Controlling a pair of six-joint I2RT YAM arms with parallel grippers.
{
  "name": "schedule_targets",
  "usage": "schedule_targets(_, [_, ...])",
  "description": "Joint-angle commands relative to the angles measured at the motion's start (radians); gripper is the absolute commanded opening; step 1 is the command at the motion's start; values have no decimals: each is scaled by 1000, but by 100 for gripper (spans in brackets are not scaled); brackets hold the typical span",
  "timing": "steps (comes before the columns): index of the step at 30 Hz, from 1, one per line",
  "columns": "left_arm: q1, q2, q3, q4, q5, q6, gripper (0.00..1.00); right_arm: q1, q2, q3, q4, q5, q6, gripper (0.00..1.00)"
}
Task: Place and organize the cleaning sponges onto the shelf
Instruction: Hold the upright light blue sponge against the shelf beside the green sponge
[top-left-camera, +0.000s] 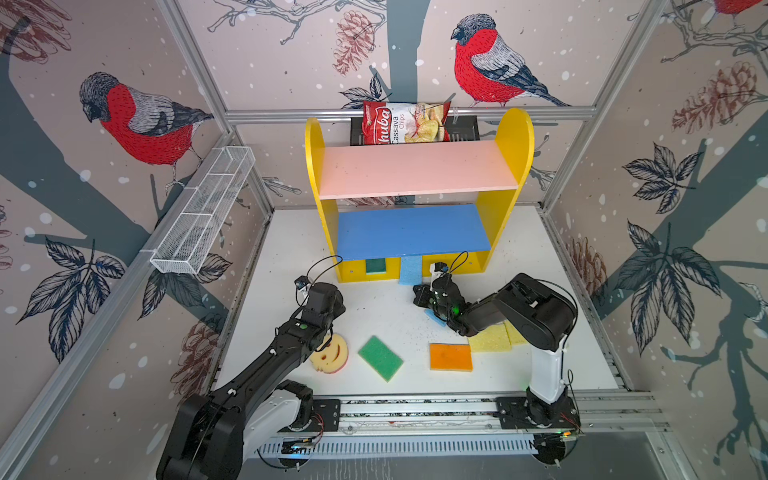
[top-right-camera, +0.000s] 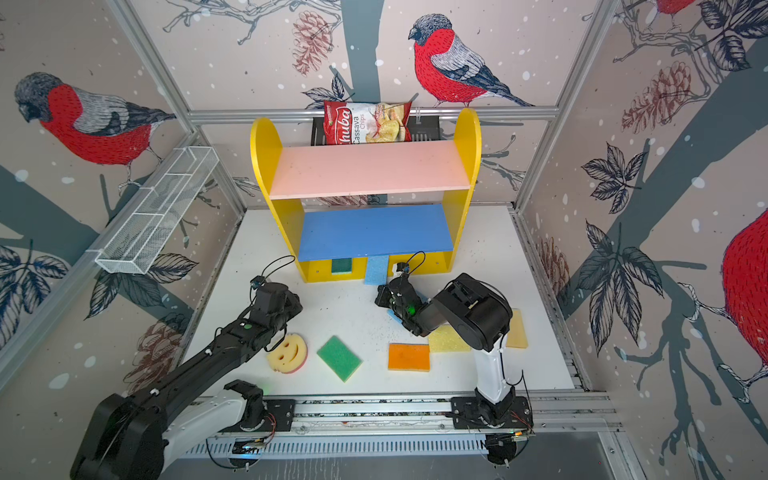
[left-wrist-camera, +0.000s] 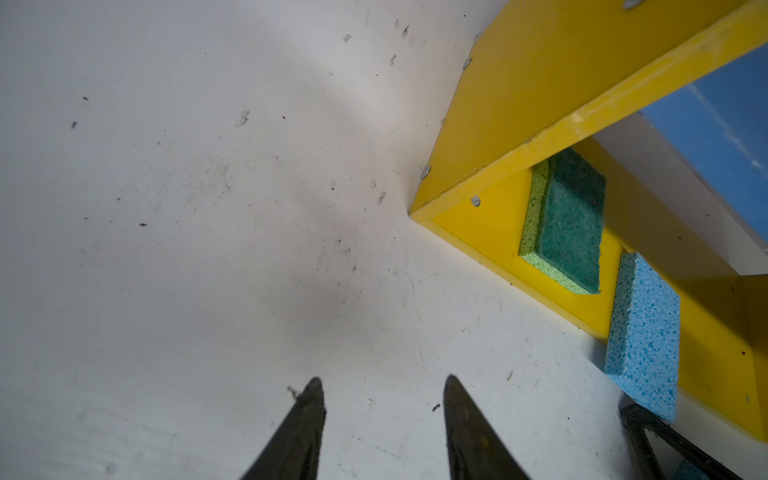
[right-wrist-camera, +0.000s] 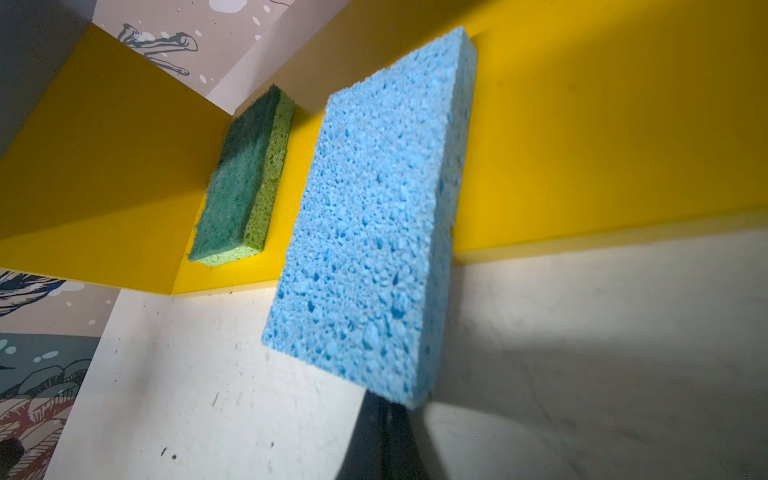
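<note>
Nearest on the table (top-left-camera: 291, 249) lie the smiley sponge (top-left-camera: 332, 353), green sponge (top-left-camera: 380, 357), orange sponge (top-left-camera: 451, 357) and yellow sponge (top-left-camera: 490, 338), with a tan sponge (top-right-camera: 517, 330) far right. Farther in, the left jaws hang released and empty over bare table. The right jaws are clenched together, their tips hidden under the near end of the light blue sponge (right-wrist-camera: 374, 228). This sponge lies partly on the yellow base of the shelf (top-left-camera: 515, 137) and juts out over the table. Left of it, the dark green sponge (top-left-camera: 375, 265) sits on that base.
</note>
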Motion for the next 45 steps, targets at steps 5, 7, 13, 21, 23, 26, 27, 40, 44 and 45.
schedule_targets(5, [2,-3,3,-4,-2,-2,47,-4,27,11,-63,46,11,6])
schedule_targets(7, [2,-3,2,-3,0,-5,47,-5,38,17,-65,49,2,6])
schedule_targets(13, [2,-1,1,-5,2,-6,47,-5,32,-21,-53,45,16,6])
schedule_targets(21, [3,4,9,-3,-8,0,47,41,17,-69,-28,-4,47,6])
schedule_targets(23, [2,5,6,-2,-11,0,47,53,24,-75,-15,-12,59,6])
schedule_targets(26, [2,10,4,0,-12,3,47,58,49,-76,12,-18,91,6])
schedule_targets(27, [3,12,4,0,-10,5,47,58,61,-72,19,-16,103,6])
schedule_targets(40, [2,9,9,-16,-18,17,47,23,137,37,-8,52,142,7])
schedule_targets(44, [2,4,4,-17,-21,17,47,14,133,43,-36,74,152,7])
schedule_targets(45, [2,6,5,-17,-21,17,47,11,134,42,-36,78,155,7])
